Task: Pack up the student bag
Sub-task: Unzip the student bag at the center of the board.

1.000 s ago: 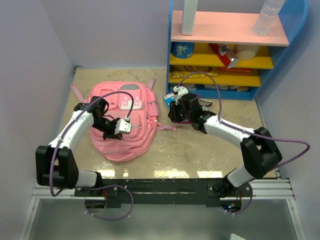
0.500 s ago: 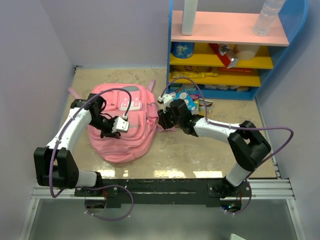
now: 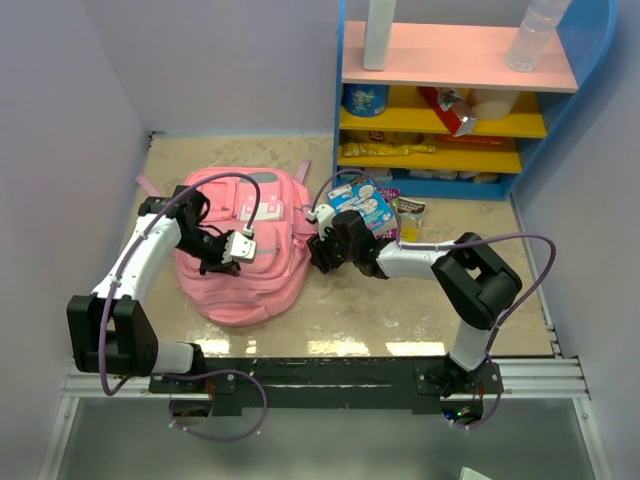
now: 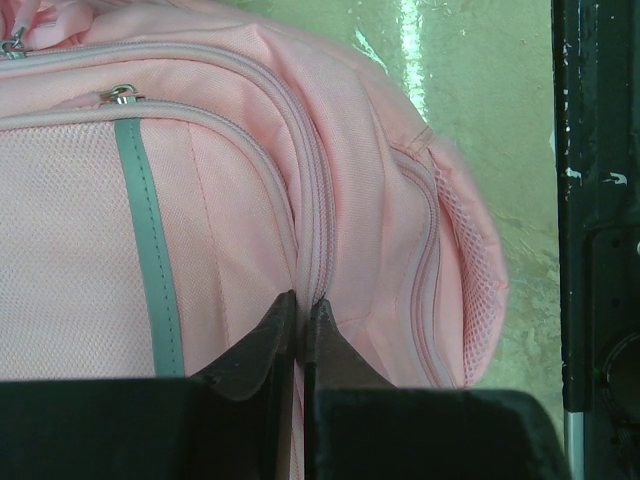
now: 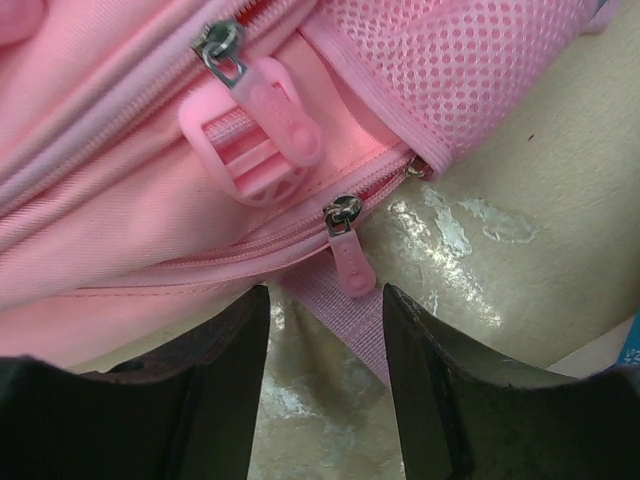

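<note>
At student bag [image 3: 240,285] edge, right hand [image 5: 325,300] gapes.

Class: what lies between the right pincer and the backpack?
In the right wrist view, only a zipper pull and strap lie between the right pincer and backpack.

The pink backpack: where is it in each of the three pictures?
Top external: the student bag lies left of centre on the table.
Left wrist: it fills the left and middle, table at right.
Right wrist: it fills the upper part, table below right.
Shared landmark: the glossy beige table beside the pink fabric.
</note>
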